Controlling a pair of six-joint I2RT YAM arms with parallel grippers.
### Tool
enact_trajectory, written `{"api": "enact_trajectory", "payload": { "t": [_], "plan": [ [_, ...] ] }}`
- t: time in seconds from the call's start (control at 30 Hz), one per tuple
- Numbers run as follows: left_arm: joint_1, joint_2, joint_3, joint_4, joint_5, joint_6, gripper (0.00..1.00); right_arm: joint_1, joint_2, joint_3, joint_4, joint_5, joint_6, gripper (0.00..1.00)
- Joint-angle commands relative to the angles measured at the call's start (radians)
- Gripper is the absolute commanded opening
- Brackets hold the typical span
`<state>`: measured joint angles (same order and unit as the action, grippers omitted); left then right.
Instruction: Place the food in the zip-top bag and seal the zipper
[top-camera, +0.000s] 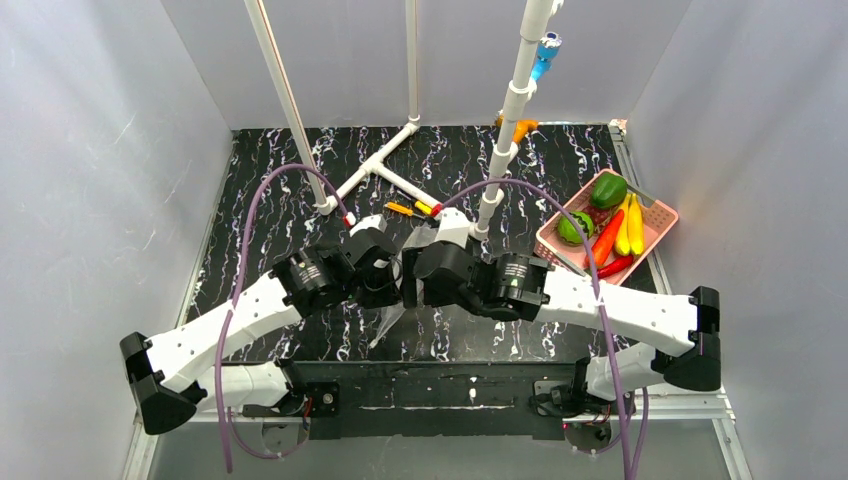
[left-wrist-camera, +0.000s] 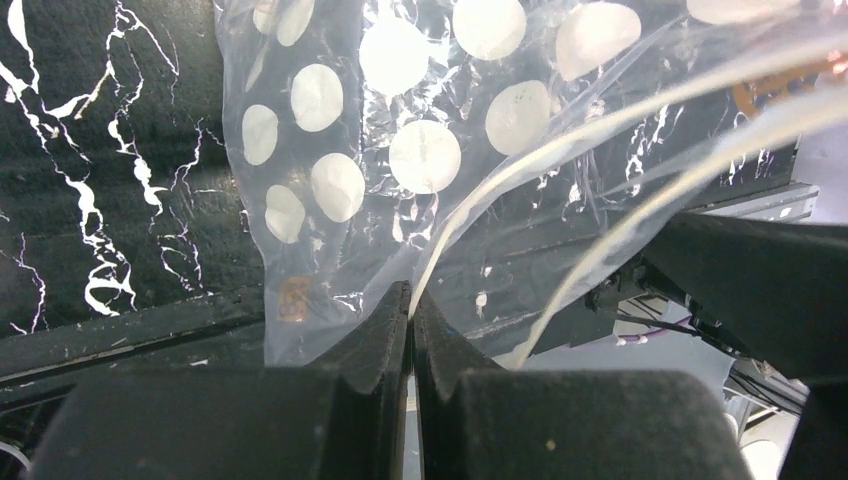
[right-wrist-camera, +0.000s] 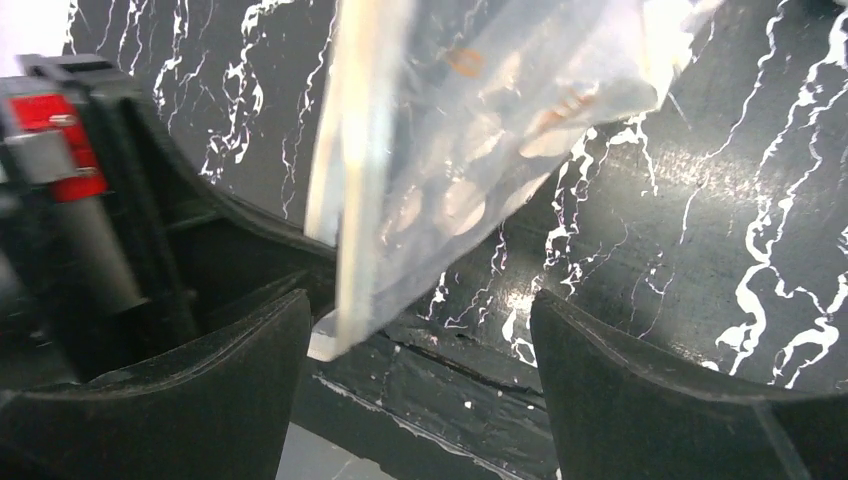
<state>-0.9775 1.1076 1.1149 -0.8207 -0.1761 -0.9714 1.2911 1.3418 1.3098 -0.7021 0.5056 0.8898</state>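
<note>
the left gripper is shut tight on the zip-top bag. its two black fingers pinch the bag right at a thin pale strip, the zipper, which runs up and away from the pinch. the bag is clear and floppy with white round dots on it, and it hangs in the air over the black table with white lines. the right gripper is open wide. the bag hangs down between its two fingers, closer to the finger on the left side of that view, and i cannot tell if it touches either one. from the top, both arms meet in the middle of the table, nose to nose, and a clear tip of the bag pokes down between them. the food is not in the bag. it sits in a pink basket far off on the right side of the table. in it are two green round ones, yellow bananas, an orange pepper and a red pepper. some small yellow and orange tools lie just behind the grippers, near a white pipe frame.
</note>
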Motion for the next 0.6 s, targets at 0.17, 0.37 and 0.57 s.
{"api": "enact_trajectory", "payload": {
  "t": [0.17, 0.37, 0.57],
  "plan": [
    [0.0, -0.01, 0.051, -0.072, -0.048, -0.027, 0.0, 0.138, 0.121, 0.178, -0.249, 0.328, 0.118, 0.86],
    [0.0, -0.042, 0.019, -0.032, -0.018, -0.04, 0.0, 0.143, 0.112, 0.125, -0.12, 0.367, 0.065, 0.66],
    [0.0, -0.077, 0.029, -0.084, -0.073, -0.055, 0.0, 0.143, 0.146, 0.149, -0.264, 0.44, 0.197, 0.53]
  ]
}}
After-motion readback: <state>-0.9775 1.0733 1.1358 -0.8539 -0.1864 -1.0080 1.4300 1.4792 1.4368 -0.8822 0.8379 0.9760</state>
